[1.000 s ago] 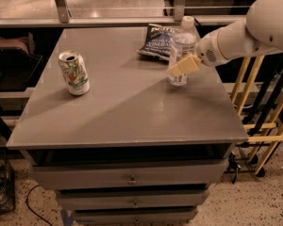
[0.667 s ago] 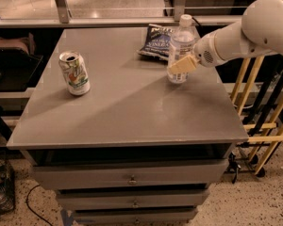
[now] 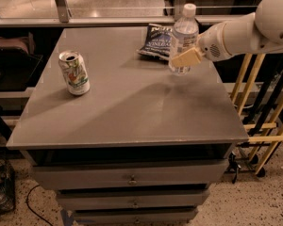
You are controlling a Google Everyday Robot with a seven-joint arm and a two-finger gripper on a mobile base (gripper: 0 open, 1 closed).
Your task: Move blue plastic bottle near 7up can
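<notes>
The blue plastic bottle (image 3: pixel 184 32) is clear with a white cap and stands upright at the table's right rear, its base just above or barely on the tabletop. My gripper (image 3: pixel 181 56) reaches in from the right and is shut on the bottle's lower half. One beige finger (image 3: pixel 187 58) lies across its front; the other is hidden behind it. The 7up can (image 3: pixel 74 73), white and green with an open silver top, stands upright on the left side of the table, well apart from the bottle.
A dark blue chip bag (image 3: pixel 154 41) lies on the grey table (image 3: pixel 132 112) just behind and left of the bottle. Drawers sit below the tabletop. Yellow wooden rails (image 3: pixel 269 126) stand to the right and a glass railing runs behind.
The bottle and my gripper have risen a little, and the bottle's base has come up off the spot where it stood. The can and chip bag have not moved.
</notes>
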